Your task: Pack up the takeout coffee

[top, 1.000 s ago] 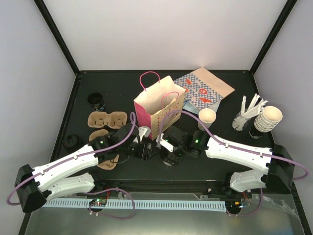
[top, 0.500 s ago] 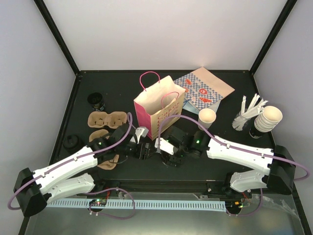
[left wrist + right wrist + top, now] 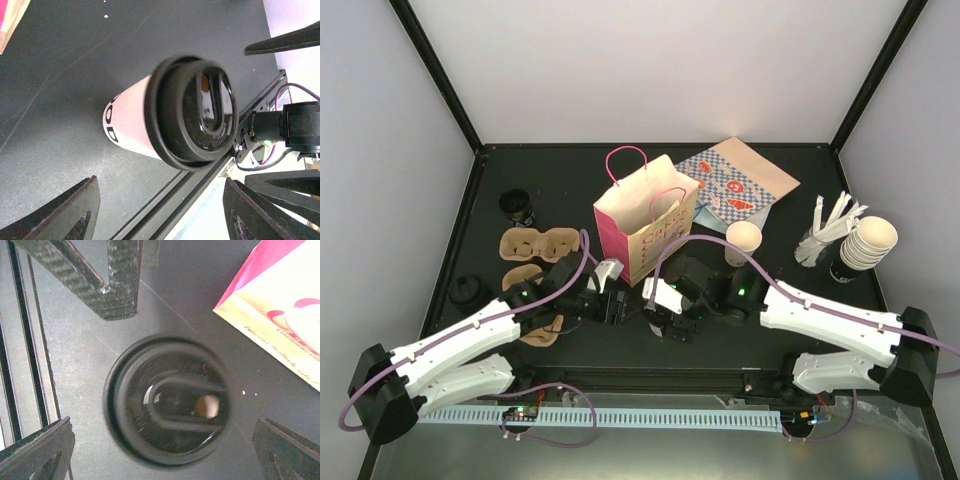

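Takeout coffee (image 3: 132,125) stood upright on the table (image 3: 60,75) near its front edge, black lid (image 3: 167,400) seated. Right gripper (image 3: 162,424) hung straight above it, fingers wide apart either side of the lid, touching nothing; the coffee's long axis ran along that arm's line of descent. Left gripper (image 3: 161,181) faced it side-on, fingers likewise parted, the coffee ahead and clear of them. Right arm judged nearer. Pink bag (image 3: 645,215) stood open just beyond. Top view hid the coffee under the wrists; only the left wrist showed its dark print. Open cream cup (image 3: 743,240) sat right of the bag.
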You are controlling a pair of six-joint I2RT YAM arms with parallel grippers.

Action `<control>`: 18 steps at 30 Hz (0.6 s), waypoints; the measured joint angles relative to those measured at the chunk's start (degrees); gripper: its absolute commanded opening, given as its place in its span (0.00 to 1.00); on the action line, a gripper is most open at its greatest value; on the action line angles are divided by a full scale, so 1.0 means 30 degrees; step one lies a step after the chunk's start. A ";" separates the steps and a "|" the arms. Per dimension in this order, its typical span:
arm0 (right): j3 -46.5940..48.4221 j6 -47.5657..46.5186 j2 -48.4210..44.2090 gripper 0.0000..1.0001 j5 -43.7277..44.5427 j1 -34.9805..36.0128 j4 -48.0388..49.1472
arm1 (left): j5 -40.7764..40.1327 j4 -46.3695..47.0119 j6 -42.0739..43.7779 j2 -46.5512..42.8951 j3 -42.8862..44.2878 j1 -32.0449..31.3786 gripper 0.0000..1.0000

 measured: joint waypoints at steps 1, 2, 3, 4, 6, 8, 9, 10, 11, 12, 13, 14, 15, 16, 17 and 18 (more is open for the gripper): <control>0.0007 0.0080 -0.0211 1.00 -0.0007 0.0000 -0.0015 | 0.0029 0.0022 0.0000 0.0000 -0.0007 0.0000 0.70; 0.0007 0.0204 -0.0459 1.00 -0.0029 0.0000 -0.0022 | 0.0066 0.0080 0.0000 0.0000 -0.0029 0.0000 0.70; 0.0007 0.0284 -0.0634 1.00 -0.0066 0.0000 -0.0029 | 0.0087 0.0117 0.0000 0.0000 -0.0036 0.0000 0.70; 0.0007 0.0372 -0.0831 1.00 -0.0131 0.0000 -0.0029 | 0.0095 0.0138 0.0000 0.0000 -0.0051 0.0000 0.70; 0.0007 0.0605 -0.1202 1.00 -0.0204 0.0000 -0.0058 | 0.0102 0.0160 0.0000 0.0000 -0.0066 0.0000 0.70; 0.0007 0.0933 -0.1552 1.00 -0.0240 0.0000 -0.0087 | 0.0117 0.0233 -0.0007 0.0000 -0.0117 0.0000 0.70; 0.0007 0.1180 -0.1719 1.00 -0.0233 0.0000 -0.0095 | 0.0124 0.0284 -0.0022 0.0000 -0.0146 0.0007 0.70; 0.0015 0.1501 -0.1851 1.00 -0.0197 0.0000 -0.0095 | 0.0160 0.0379 -0.0036 -0.0007 -0.0211 0.0007 0.70; 0.0073 0.1902 -0.1931 1.00 -0.0124 0.0000 -0.0146 | 0.0189 0.0503 -0.0058 -0.0007 -0.0299 0.0015 0.70; 0.0284 0.2535 -0.1938 1.00 0.0087 0.0007 -0.0313 | 0.0204 0.0634 -0.0087 -0.0007 -0.0386 0.0015 0.70; 0.0568 0.3177 -0.1880 1.00 0.0386 0.0007 -0.0488 | 0.0219 0.0714 -0.0117 -0.0007 -0.0474 0.0022 0.70; 0.1020 0.4007 -0.1741 1.00 0.0845 0.0007 -0.0794 | 0.0240 0.0816 -0.0168 -0.0007 -0.0576 0.0022 0.70; 0.1501 0.4896 -0.1566 1.00 0.1355 0.0000 -0.1071 | 0.0255 0.0954 -0.0211 -0.0007 -0.0685 0.0022 0.69; 0.2215 0.6069 -0.1290 1.00 0.2113 -0.0007 -0.1603 | 0.0270 0.1180 -0.0291 -0.0015 -0.0845 0.0022 0.68; 0.2871 0.7147 -0.1005 1.00 0.2718 -0.0022 -0.2047 | 0.0291 0.1384 -0.0357 -0.0015 -0.0998 0.0022 0.67; 0.3548 0.8276 -0.0692 1.00 0.3242 -0.0036 -0.2608 | 0.0313 0.1574 -0.0444 -0.0015 -0.1166 0.0022 0.66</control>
